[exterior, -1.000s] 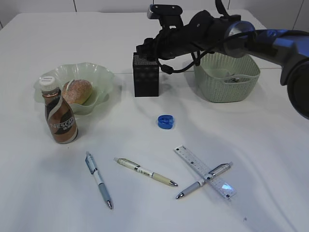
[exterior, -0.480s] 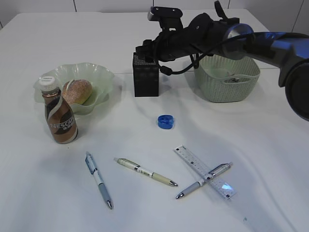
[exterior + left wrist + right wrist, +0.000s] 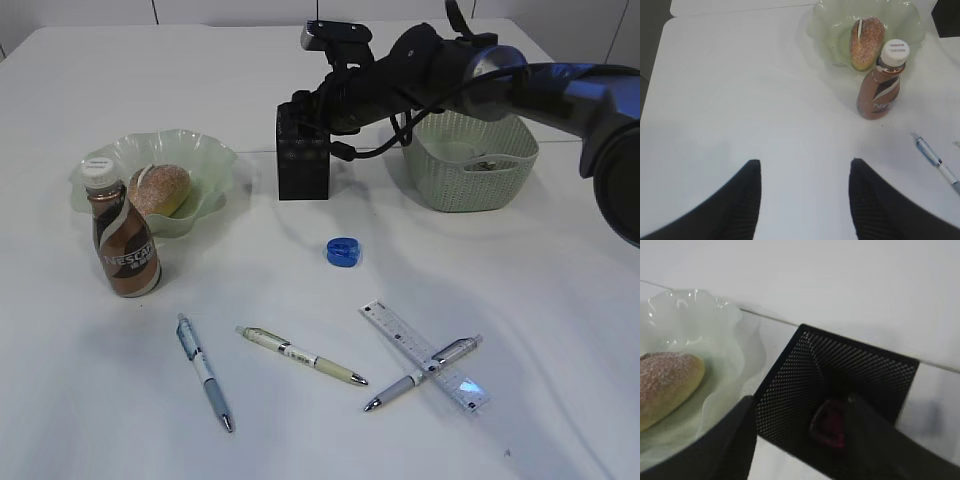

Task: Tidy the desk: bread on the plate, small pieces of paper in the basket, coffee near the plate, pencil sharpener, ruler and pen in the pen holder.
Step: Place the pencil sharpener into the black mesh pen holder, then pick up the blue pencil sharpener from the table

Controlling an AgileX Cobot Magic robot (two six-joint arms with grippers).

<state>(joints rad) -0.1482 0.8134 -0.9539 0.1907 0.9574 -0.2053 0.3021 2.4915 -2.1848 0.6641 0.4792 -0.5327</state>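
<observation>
Right hand (image 3: 800,440) hangs spread above the mesh pen holder (image 3: 302,158), a reddish sharpener (image 3: 830,424) seemingly inside; lift straight clear.

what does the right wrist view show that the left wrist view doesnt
Only the right wrist view shows the black mesh pen holder from above, with a small dark red object inside it, seen between the right end effector fingers. Only the left wrist view shows the coffee bottle, one pen and the open left end effector over bare table. Both show the bread on the pale green plate.
</observation>
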